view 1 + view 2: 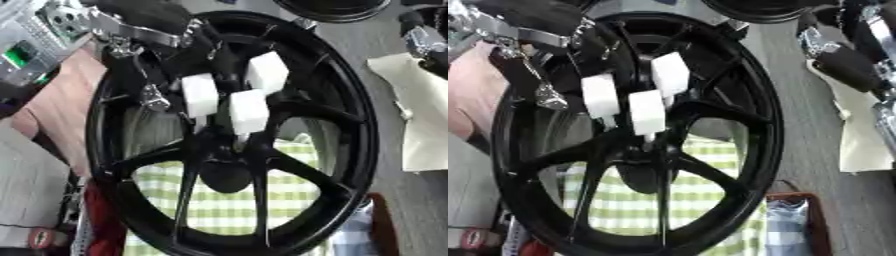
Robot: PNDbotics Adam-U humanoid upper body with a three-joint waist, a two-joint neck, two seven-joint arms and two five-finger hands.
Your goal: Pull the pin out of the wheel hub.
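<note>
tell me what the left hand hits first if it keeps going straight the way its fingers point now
Probably the wheel hub. The left hand reaches down from the upper left, and its dark fingertips sit above and to the left of the centre where the spokes meet. Depth is unclear.

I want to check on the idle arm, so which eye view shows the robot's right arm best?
The right eye view: the right arm runs down the upper right edge, black with silver joints, beside the wheel. The left eye view catches only a sliver of it at the top right corner. Neither view shows its hand clearly.
</note>
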